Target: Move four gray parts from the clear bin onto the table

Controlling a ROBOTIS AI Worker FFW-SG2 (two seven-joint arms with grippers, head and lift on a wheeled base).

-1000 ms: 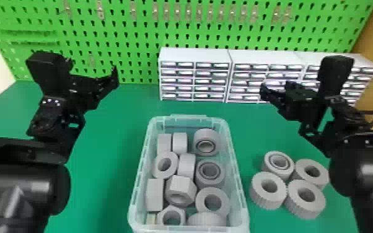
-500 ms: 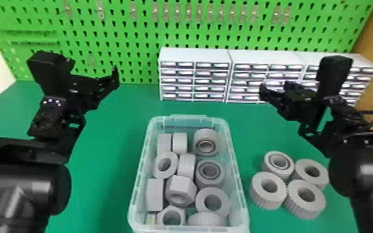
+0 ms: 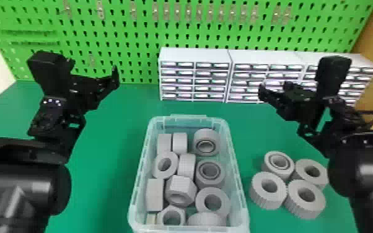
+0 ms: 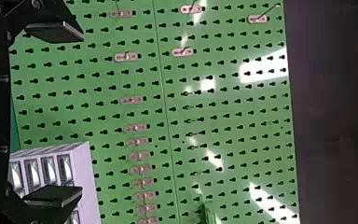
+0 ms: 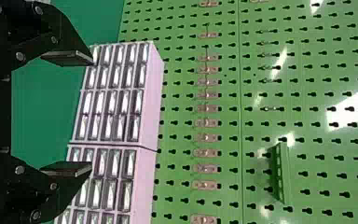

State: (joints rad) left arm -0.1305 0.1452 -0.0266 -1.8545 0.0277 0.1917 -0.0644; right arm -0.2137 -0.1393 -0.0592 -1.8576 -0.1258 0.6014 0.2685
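in the lower right of the head view, four thick gray ring-shaped parts [image 3: 268, 203] with ribbed sides lie on the green flat-topped desk [image 3: 102, 192]. they rest on flat faces with their holes upward, which should keep them from rolling, and they sit close together just beside the clear plastic rectangular bin [image 3: 189, 117], probably a short carry for the right arm. that bin, at lower centre, holds more gray rings and chunky hexagonal gray pieces [image 3: 179, 186], some tipped on edge where neighbours and walls seem to prop them. the black two-fingered left pincer [image 4: 81, 113], raised at upper left, is open and empty; the matching right pincer [image 5: 92, 113], at upper right, is also spread with nothing between its pads. both hang apart from the bin and the parts, likely to avoid knocking them. with four parts out, the task looks finished; reaching in again would risk overshooting the count.
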